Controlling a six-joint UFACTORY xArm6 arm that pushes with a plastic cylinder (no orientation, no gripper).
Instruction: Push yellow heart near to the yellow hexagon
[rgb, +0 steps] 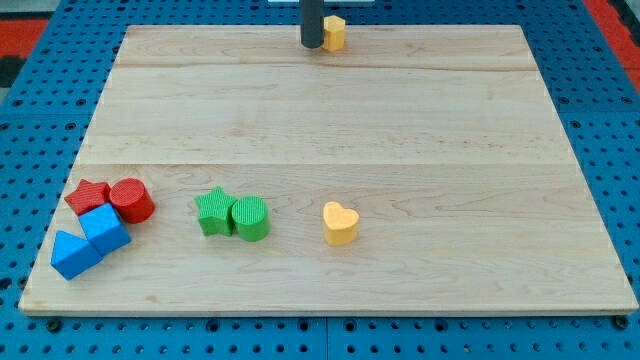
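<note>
The yellow heart (340, 223) lies on the wooden board toward the view's bottom, a little right of centre. The yellow hexagon (334, 32) sits at the board's top edge, near the middle. My tip (311, 45) is at the view's top, right beside the hexagon's left side, touching or almost touching it. The heart is far below the tip, with most of the board's depth between them.
A green star (212, 211) and a green cylinder (251, 218) sit side by side left of the heart. At the bottom left are a red star-like block (89, 196), a red cylinder (131, 200), a blue cube (104, 228) and a blue triangle (72, 255).
</note>
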